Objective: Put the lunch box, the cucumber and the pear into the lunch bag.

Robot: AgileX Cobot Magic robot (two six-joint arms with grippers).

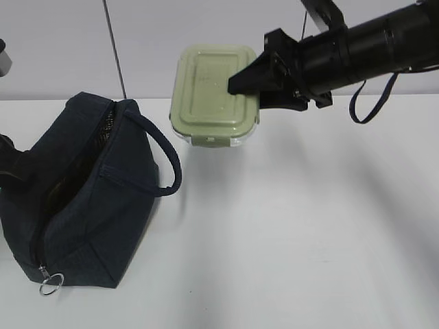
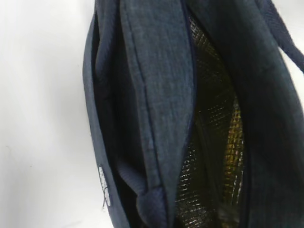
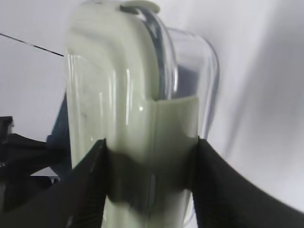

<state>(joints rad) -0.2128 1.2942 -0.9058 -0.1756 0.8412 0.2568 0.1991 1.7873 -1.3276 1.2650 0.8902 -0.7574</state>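
My right gripper [image 1: 240,88] is shut on the lunch box [image 1: 215,94], a clear glass container with a pale green lid, and holds it on edge in the air to the right of the lunch bag [image 1: 75,199]. In the right wrist view both fingers [image 3: 85,185] press the lunch box [image 3: 137,118] from either side. The dark navy bag stands open on the white table, with its loop handle [image 1: 164,154] on the right and ring pull [image 1: 50,283] in front. The left wrist view looks into the bag's silvery lining [image 2: 213,142]; the left gripper's own jaws do not show. Cucumber and pear are out of view.
A white table [image 1: 309,226] stretches to the right of the bag. A pale wall with a dark vertical seam [image 1: 115,51] stands behind. The left arm [image 1: 8,164] shows only partly at the left edge over the bag's left side.
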